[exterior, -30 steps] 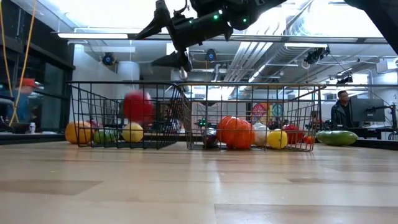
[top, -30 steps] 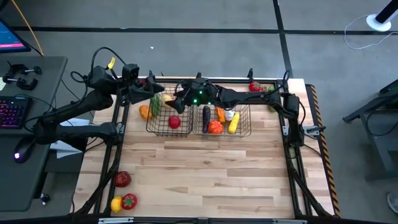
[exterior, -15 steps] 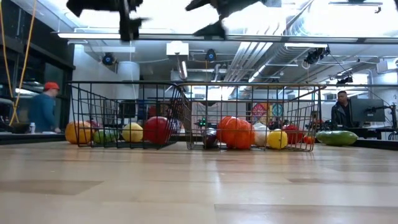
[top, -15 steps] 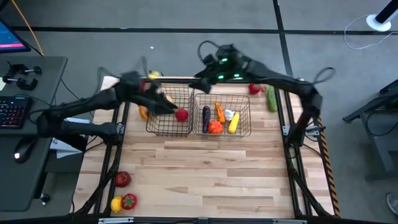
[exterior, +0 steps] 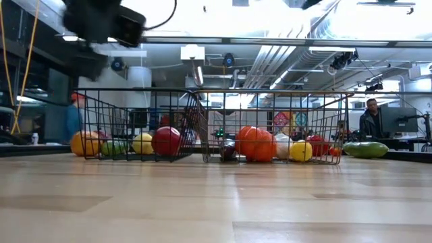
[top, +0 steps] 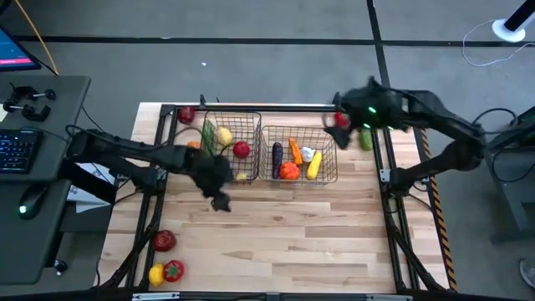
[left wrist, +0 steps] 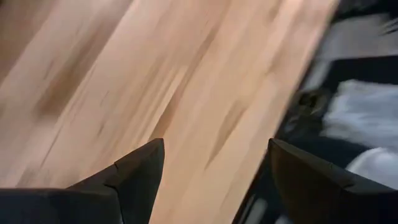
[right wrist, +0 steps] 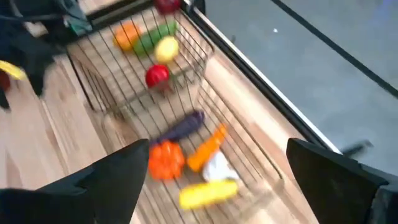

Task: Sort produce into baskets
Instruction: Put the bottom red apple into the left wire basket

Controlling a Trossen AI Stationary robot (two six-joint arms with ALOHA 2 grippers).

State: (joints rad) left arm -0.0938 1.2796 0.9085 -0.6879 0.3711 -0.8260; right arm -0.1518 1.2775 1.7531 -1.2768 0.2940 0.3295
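**Both grippers empty above the table, produce split between baskets and tabletop**

Seen from above, the left gripper (top: 219, 199) hangs over bare wood at about 7 o'clock from the narrower basket (top: 204, 169), its fingers (left wrist: 140, 171) spread apart with nothing between them. The right gripper (top: 334, 125) sits high at about 1 o'clock from the wider basket (top: 334, 171), near the table's far edge, its fingers (right wrist: 118, 177) also wide apart and empty.

The narrower basket holds a red fruit (top: 242, 150), a yellow fruit (top: 224, 135) and a green piece (top: 209, 135), with an orange fruit (top: 193, 145) at its left side. The wider basket, touching it at 3 o'clock, holds a purple eggplant (top: 277, 157), a carrot (top: 295, 150), a white piece (top: 308, 154), an orange pumpkin-like piece (top: 288, 171) and a yellow piece (top: 314, 165).

Outside the baskets, a cucumber (top: 366, 138) lies at the table's 2 o'clock, a red piece (top: 185, 114) at 11 o'clock, and three pieces (top: 165, 255), red and yellow, cluster at 7 o'clock.

In the low view, a person (exterior: 371, 115) sits in the room behind.
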